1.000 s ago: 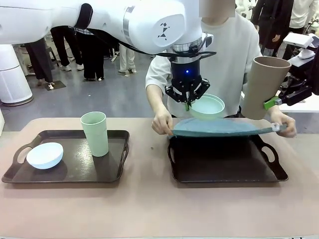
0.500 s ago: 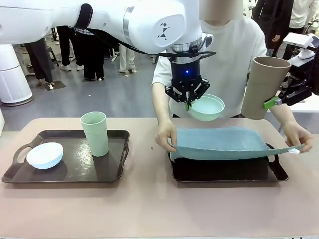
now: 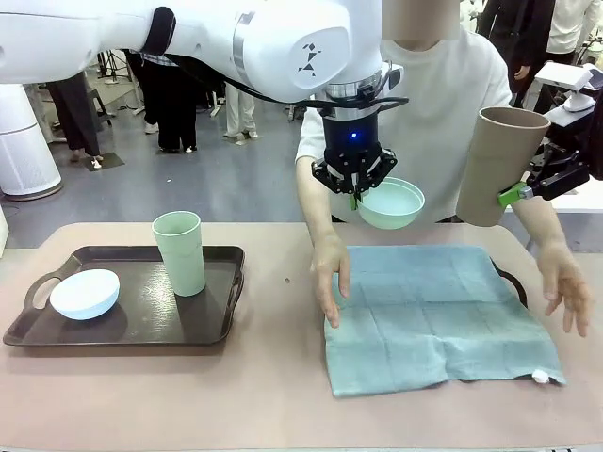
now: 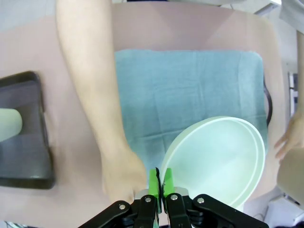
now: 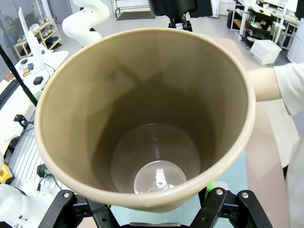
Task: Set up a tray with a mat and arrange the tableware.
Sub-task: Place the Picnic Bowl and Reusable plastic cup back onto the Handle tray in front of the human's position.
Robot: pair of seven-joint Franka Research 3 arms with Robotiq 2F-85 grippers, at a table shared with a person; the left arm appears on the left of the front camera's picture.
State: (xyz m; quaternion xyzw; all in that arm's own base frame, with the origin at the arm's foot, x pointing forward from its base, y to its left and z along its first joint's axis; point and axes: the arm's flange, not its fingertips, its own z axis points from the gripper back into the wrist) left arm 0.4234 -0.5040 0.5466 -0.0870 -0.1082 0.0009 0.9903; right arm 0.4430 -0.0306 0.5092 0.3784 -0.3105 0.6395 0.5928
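Observation:
High over the table's far middle, my left gripper (image 3: 355, 196) is shut on the rim of the mint green bowl (image 3: 392, 204); in the left wrist view its green fingertips (image 4: 153, 182) pinch that bowl (image 4: 218, 161) above the mat (image 4: 190, 92). My right gripper (image 3: 514, 195) holds the tan brown cup (image 3: 498, 165) upright in the air at the right, and this cup (image 5: 142, 118) gapes open in the right wrist view. A teal mat (image 3: 438, 315) lies spread over the right tray, whose handle (image 3: 514, 279) peeks out. The pale blue bowl (image 3: 85, 293) and pale green cup (image 3: 179, 252) stand on the left tray (image 3: 221, 325).
A person stands at the far side, one hand (image 3: 330, 278) resting on the mat's left edge and the other hand (image 3: 565, 285) hovering at its right edge. The mat's front edge hangs past the tray onto the pinkish table (image 3: 273, 395).
The person has lowered the mat and spread it flat over the right tray, then let go of it. Both arms have kept still with their loads.

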